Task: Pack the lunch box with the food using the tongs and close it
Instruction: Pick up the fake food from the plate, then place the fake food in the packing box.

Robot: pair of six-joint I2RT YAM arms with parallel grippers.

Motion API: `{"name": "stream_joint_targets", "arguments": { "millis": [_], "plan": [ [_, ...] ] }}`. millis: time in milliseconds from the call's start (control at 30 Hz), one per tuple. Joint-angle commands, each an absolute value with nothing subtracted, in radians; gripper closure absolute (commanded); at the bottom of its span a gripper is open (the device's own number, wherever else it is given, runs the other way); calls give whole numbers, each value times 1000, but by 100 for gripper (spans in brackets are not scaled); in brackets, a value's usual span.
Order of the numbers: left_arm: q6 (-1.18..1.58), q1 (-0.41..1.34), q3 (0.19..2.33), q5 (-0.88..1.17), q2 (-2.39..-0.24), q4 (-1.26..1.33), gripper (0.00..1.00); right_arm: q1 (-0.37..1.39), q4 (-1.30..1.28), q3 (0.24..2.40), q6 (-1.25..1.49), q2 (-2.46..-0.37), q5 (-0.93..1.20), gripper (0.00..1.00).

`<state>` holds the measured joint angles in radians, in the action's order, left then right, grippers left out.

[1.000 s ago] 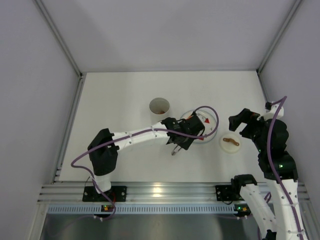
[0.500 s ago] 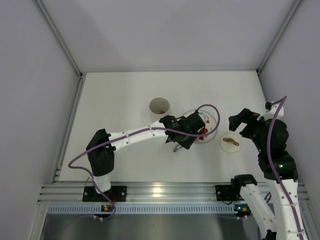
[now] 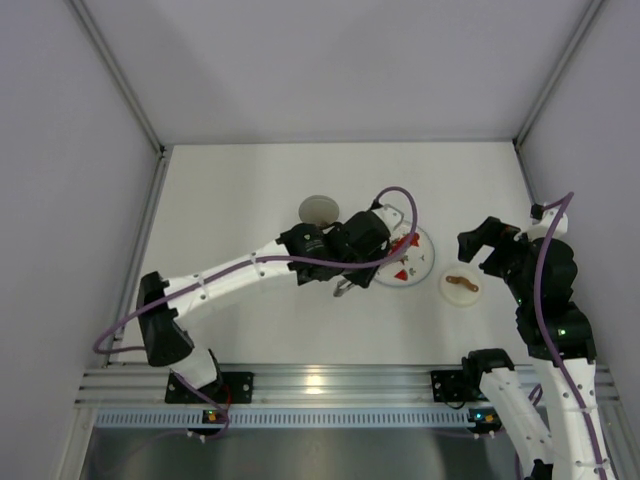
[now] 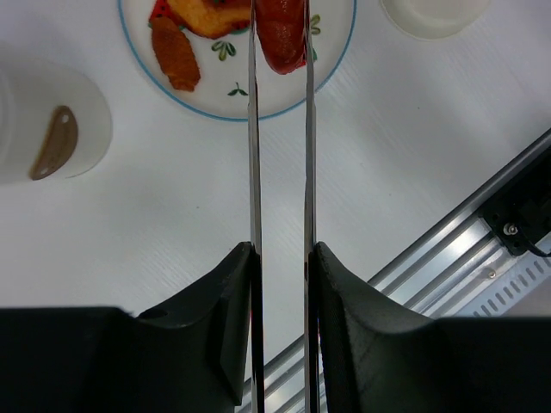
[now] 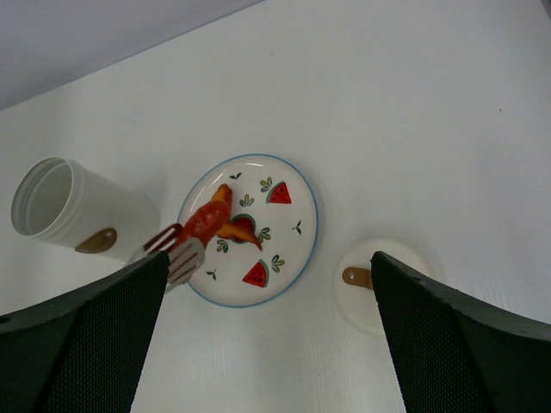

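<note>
My left gripper (image 4: 280, 251) (image 3: 358, 242) is shut on the metal tongs (image 4: 255, 155) (image 5: 176, 255). Their tips pinch a red piece of food (image 4: 282, 39) (image 5: 203, 218) over the left side of the plate (image 4: 215, 107) (image 5: 301, 249) (image 3: 422, 262). More orange-brown food (image 4: 176, 56) (image 5: 242, 231) lies on the plate. The white lunch box (image 3: 318, 207) (image 4: 82, 112) (image 5: 60, 206) stands open left of the plate, partly behind the left arm in the top view. My right gripper (image 3: 487, 243) (image 5: 267, 335) hangs wide open and empty above the table's right side.
A small white round lid (image 3: 460, 287) (image 5: 379, 280) (image 4: 430, 15) with a brown handle lies right of the plate, under the right gripper. The aluminium rail (image 4: 482, 232) runs along the near edge. Grey walls enclose the table on three sides.
The left arm has risen, lifting the tongs higher over the plate's left side. More of the plate now shows. The right arm has not moved.
</note>
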<state>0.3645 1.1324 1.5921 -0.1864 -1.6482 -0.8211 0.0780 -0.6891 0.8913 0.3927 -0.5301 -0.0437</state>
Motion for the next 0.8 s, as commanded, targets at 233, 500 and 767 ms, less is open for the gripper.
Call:
{"name": "stream_joint_targets", "arguments": {
  "millis": [233, 500, 767],
  "plan": [
    [449, 1088, 1664, -522, -1385, -942, 69, 64, -698, 933, 388, -534, -41, 0],
    [465, 962, 1574, -542, -1319, -953, 67, 64, -693, 934, 393, -540, -28, 1],
    [459, 907, 1470, -482, -1301, -905, 66, 64, -690, 928, 393, -543, -23, 0]
  ]
}}
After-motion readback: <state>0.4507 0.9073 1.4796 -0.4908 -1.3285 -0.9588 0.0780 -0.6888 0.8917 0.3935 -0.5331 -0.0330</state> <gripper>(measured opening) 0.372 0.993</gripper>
